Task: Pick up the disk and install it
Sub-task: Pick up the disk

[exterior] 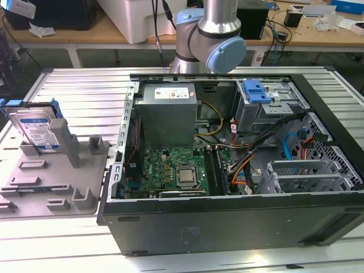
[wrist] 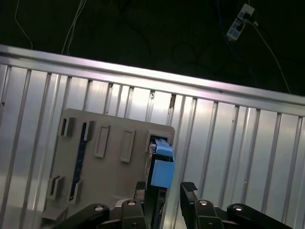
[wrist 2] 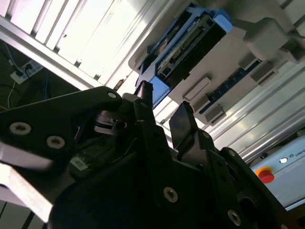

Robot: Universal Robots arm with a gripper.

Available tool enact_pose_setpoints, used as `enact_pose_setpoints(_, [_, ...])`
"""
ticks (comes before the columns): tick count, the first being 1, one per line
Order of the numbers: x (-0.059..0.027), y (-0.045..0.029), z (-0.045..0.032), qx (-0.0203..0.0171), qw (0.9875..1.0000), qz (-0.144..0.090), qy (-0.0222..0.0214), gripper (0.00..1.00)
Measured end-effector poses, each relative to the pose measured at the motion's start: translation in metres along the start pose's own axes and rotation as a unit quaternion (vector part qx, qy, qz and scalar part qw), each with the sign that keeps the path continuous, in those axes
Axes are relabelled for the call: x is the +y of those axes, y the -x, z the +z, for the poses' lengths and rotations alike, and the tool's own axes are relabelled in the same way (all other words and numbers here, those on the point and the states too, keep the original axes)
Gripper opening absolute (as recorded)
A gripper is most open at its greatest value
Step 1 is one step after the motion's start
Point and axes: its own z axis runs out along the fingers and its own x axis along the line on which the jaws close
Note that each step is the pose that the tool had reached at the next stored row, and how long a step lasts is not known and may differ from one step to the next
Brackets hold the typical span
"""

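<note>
Your gripper (wrist: pixel 163 185) part open and empty, poised near the disk (wrist: pixel 160 172), disk standing on edge in the grey holder (wrist: pixel 114 129), on the exterior view's left of the open computer case (exterior: pixel 227 224)

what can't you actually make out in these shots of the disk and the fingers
- exterior view: the lower part of the disk sits behind the grey holder
- first wrist view: the disk shows edge-on, label unseen; its near end runs behind the open fingers
- exterior view: blue latch and cables screen the drive cage opening
- exterior view: the top edge cuts off the arm
</note>
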Motion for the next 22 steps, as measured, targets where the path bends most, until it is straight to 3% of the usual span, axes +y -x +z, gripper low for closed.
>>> enact_pose_setpoints(8, [0.0063,0.001,0.0026,0.0004,1.0,0.007,0.0002,0.42])
enact_pose_setpoints(22, [0.0047,-0.003,0.0079,0.0003,0.9997,0.024,0.001,0.42])
